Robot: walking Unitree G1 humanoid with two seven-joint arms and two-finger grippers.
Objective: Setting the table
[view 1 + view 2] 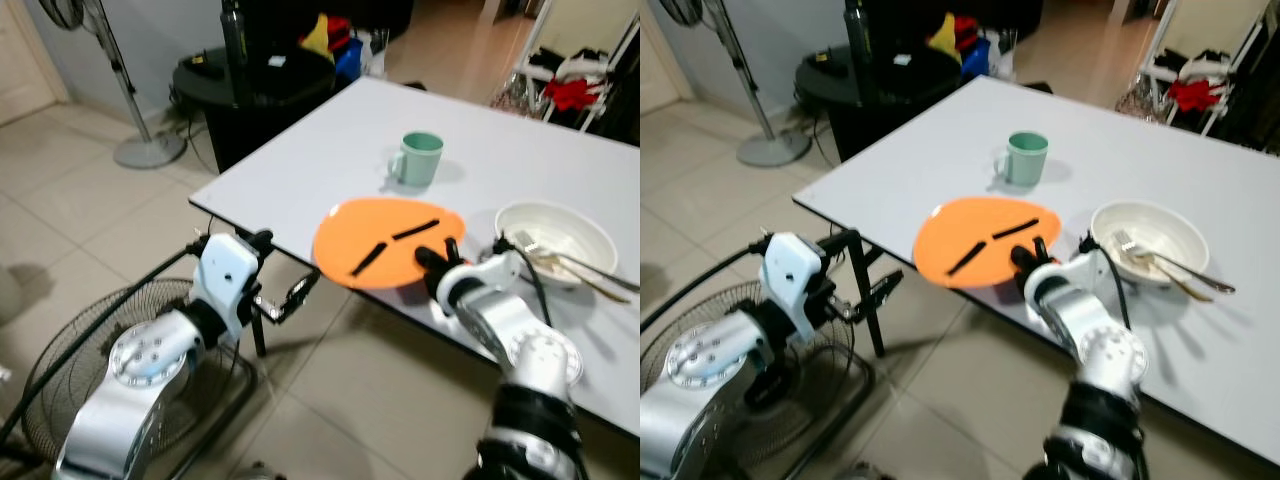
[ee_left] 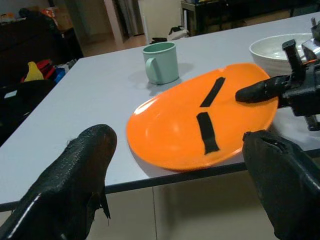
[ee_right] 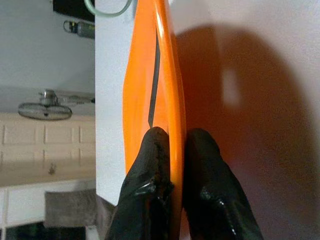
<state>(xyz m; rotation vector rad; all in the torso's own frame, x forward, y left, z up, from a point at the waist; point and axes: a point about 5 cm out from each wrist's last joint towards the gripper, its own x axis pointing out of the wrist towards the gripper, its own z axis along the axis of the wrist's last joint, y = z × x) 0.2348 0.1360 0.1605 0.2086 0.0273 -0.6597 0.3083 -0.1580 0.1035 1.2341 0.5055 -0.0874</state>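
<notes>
One tilted orange plate (image 1: 385,240), rim-pinched.

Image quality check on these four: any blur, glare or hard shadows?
Left eye view: soft throughout, edges of the green mug and white bowl smeared. Right eye view: equally soft. Left wrist view: the orange plate is sharp, the near fingers defocused. Right wrist view: right gripper pinches the plate rim, which throws a broad dark shadow on the table; no strong glare.
</notes>
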